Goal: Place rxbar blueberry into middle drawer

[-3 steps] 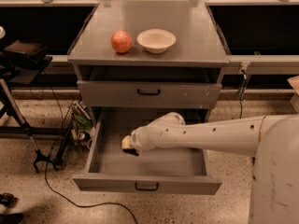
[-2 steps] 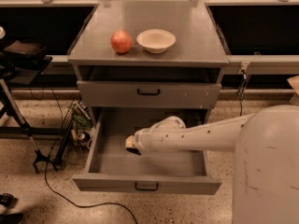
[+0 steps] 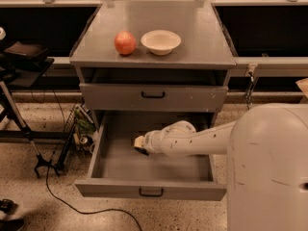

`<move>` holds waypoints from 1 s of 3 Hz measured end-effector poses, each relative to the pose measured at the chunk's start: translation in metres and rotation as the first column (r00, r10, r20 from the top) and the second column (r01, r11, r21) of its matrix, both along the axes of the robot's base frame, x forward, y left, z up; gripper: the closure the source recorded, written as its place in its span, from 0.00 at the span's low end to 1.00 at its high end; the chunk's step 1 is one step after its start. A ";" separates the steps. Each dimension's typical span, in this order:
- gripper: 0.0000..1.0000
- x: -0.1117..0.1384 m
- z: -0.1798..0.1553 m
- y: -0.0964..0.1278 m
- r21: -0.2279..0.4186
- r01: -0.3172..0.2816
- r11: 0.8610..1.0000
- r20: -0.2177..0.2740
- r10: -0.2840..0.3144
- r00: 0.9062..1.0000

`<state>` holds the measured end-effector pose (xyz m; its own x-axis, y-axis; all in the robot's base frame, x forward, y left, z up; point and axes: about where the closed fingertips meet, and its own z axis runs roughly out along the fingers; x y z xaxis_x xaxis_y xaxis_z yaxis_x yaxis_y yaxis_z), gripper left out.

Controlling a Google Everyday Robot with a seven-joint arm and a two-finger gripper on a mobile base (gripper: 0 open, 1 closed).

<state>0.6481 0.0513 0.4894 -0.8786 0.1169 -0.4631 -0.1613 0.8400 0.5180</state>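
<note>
The middle drawer (image 3: 110,188) of the grey cabinet is pulled far out, its grey floor showing. My white arm reaches in from the right. The gripper (image 3: 139,146) hangs low over the left-centre of the drawer floor, inside the walls. A small dark patch shows just under its tip, and I cannot tell what it is. The rxbar blueberry is hidden from this view.
A round orange-red fruit (image 3: 125,43) and a white bowl (image 3: 161,41) sit on the cabinet top. The handled drawer above (image 3: 153,96) is closed. Left of the cabinet are a black stand (image 3: 19,129), some clutter (image 3: 79,129) and a cable on the floor (image 3: 72,206).
The gripper has shifted slightly to the right inside the drawer. The arm's near bulk now fills more of the right side of the view.
</note>
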 end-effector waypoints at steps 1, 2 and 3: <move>0.35 0.000 0.000 0.000 0.000 0.000 1.000 0.000 0.000 1.000; 0.11 0.000 0.000 0.000 0.000 0.000 1.000 0.000 0.000 1.000; 0.00 0.000 0.000 0.000 0.000 0.000 1.000 0.000 0.000 1.000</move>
<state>0.6480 0.0514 0.4893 -0.8786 0.1166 -0.4631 -0.1615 0.8400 0.5180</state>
